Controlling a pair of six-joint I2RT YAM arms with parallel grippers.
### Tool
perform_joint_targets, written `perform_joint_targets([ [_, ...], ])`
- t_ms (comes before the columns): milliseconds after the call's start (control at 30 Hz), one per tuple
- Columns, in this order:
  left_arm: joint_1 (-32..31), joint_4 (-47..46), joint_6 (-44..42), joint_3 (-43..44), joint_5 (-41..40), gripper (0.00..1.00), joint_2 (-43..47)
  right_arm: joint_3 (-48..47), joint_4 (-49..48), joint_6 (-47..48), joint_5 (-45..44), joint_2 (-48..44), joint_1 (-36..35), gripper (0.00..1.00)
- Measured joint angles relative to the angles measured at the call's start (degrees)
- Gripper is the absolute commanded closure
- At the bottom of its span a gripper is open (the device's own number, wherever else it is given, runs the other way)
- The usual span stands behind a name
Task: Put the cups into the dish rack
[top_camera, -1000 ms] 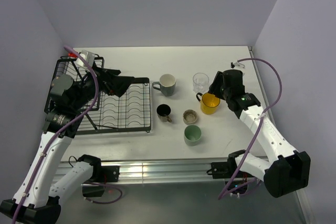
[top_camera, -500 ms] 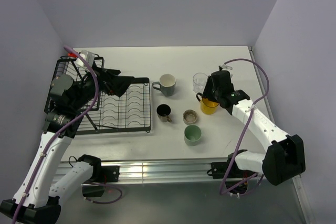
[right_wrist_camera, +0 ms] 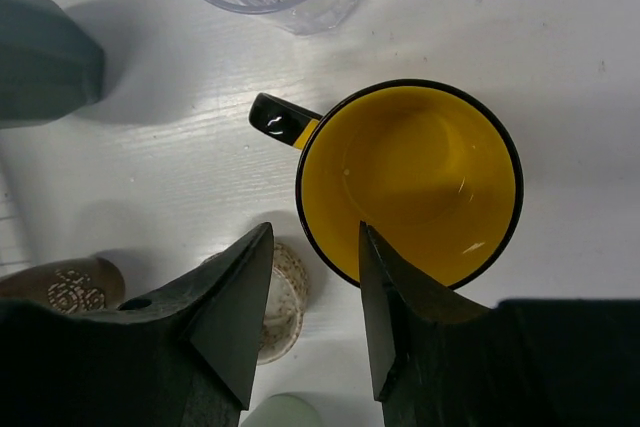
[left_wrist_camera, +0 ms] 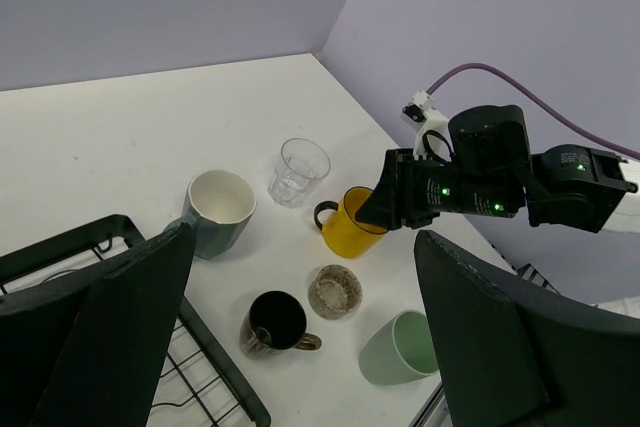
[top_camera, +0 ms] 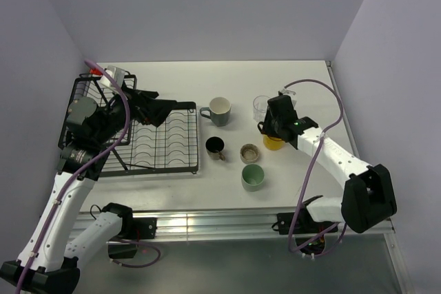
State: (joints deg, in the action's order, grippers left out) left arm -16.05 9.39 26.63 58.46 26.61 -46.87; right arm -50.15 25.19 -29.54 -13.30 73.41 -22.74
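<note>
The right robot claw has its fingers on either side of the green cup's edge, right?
Not quite. The right gripper has its fingers on either side of the edge of the yellow mug, not the pale green tumbler, which stands apart, untouched. The right wrist view shows it.

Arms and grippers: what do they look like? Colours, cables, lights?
The left arm and right arm have white links with black joints; a purple cable runs along each. The left gripper and right gripper are black with flat wedge-shaped fingers. Small green lights glow on the right wrist housing.
</note>
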Motion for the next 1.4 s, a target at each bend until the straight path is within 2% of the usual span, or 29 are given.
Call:
perform_joint_targets([
  [333,0.0,0.04,0.0,0.0,-0.02,0.01,-0.61,-0.11,-0.07,-0.55,-1.62,6.73,-1.64,0.59],
  [433,0.0,0.13,0.0,0.0,-0.02,0.01,-0.61,-0.2,-0.35,-0.59,-2.23,8.04,-1.66,0.68],
  [467,0.0,0.13,0.0,0.0,-0.02,0.01,-0.61,-0.28,-0.42,-0.63,-2.29,8.24,-1.68,0.75],
  [700,0.0,0.15,0.0,0.0,0.0,0.01,-0.61,-0.52,-0.2,-0.79,-3.69,8.59,-1.77,0.85],
  [733,0.0,0.15,0.02,0.0,0.0,0.01,-0.63,-0.52,-0.24,-0.57,-3.87,8.59,-1.77,0.92],
  [833,0.0,0.15,0.04,0.0,0.0,0.01,-0.63,-0.61,-0.26,-0.39,-4.7,8.57,-1.77,1.0],
  [1233,0.0,0.15,0.07,0.0,0.02,0.01,-0.87,-0.63,0.26,-0.42,-5.16,8.0,-1.77,1.0],
  [1400,0.0,0.15,0.2,0.0,0.04,0.01,-1.18,-0.92,4.04,-0.79,-4.81,3.58,-1.77,1.0],
])
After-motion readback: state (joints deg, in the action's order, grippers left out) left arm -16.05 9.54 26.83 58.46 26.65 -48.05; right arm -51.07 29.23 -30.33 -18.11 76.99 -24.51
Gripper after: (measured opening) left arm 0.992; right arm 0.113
